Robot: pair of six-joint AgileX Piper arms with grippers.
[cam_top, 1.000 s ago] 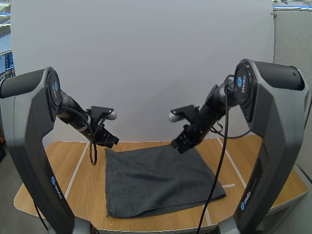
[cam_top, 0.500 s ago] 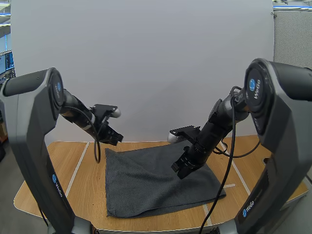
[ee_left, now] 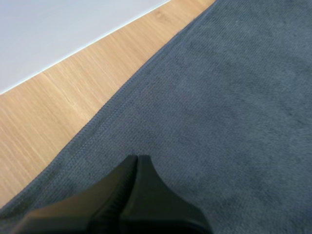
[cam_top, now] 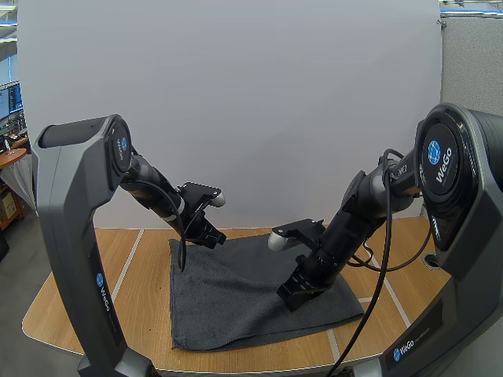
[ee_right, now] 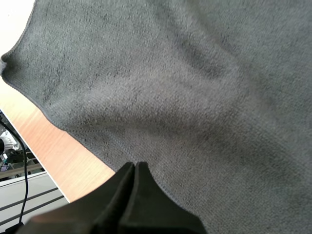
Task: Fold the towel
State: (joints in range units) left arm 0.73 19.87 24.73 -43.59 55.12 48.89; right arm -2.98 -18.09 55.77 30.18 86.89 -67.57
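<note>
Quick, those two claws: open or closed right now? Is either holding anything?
Left gripper: closed, holding nothing, over the towel near its edge.
Right gripper: closed, holding nothing, also over the towel.

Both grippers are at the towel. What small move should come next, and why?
Probably open both grippers. The left gripper lies shut as one wedge just inside the towel's far left hem; the right gripper is shut near its front edge. The towel lies spread on the table, so neither can pinch an edge as it is.
</note>
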